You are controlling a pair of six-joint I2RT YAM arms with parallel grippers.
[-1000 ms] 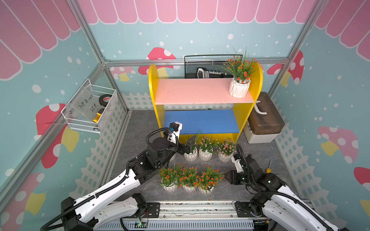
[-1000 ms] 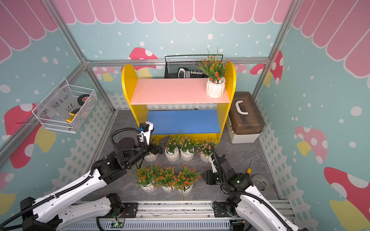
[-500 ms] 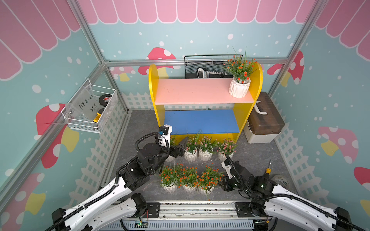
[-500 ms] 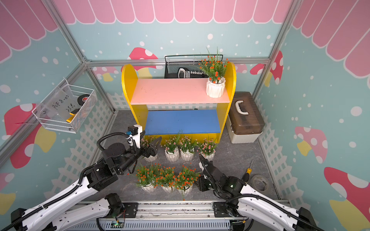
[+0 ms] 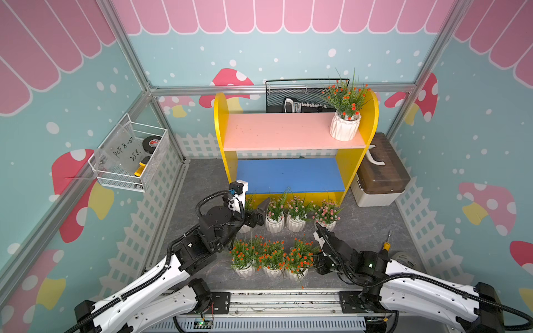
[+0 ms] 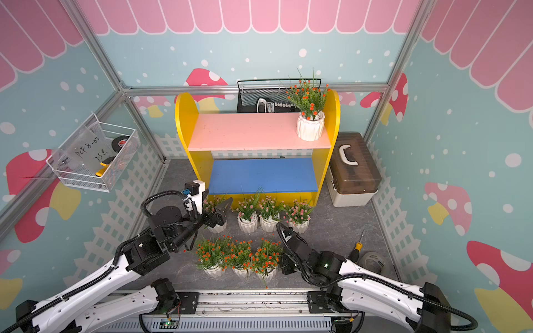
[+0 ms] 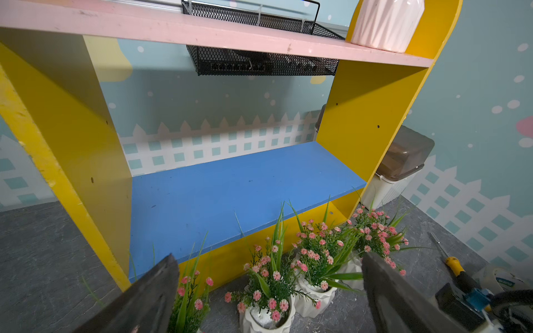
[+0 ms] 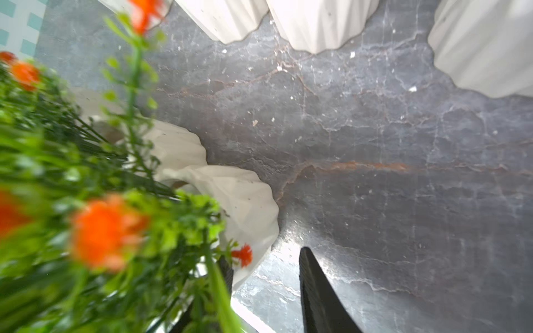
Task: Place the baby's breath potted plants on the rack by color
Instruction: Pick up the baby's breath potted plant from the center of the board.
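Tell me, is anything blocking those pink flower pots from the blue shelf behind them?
Nothing visible does. The blue lower board is bare, and the four pink-flowered pots stand on the floor directly before it.

This was a robotics test cell dressed as a toy garden stall. Bare aluminium frame posts (image 5: 125, 46) held printed teal wall panels (image 5: 288, 52) with white dots, red mushrooms (image 5: 227, 83), a white picket-fence strip (image 5: 199, 144) and a pink scalloped awning band (image 5: 259, 14) along the top of the frame.

Two white-and-black jointed robot arms (image 5: 150, 284) reached in from a metal mounting rail (image 5: 277, 299) at the lower edge, over a grey stone-patterned bench (image 5: 199, 184). A yellow-sided two-tier rack (image 5: 222, 129) stood at centre like play furniture.

Lab clutter showed too:
- At left, a white wire basket (image 5: 157, 161) held a hand-lettered clear sheet (image 5: 125, 148) and a black tape roll (image 5: 152, 143).
- At right were a brown-lidded plastic tool case (image 5: 380, 170) and a yellow-handled screwdriver (image 5: 386, 246).
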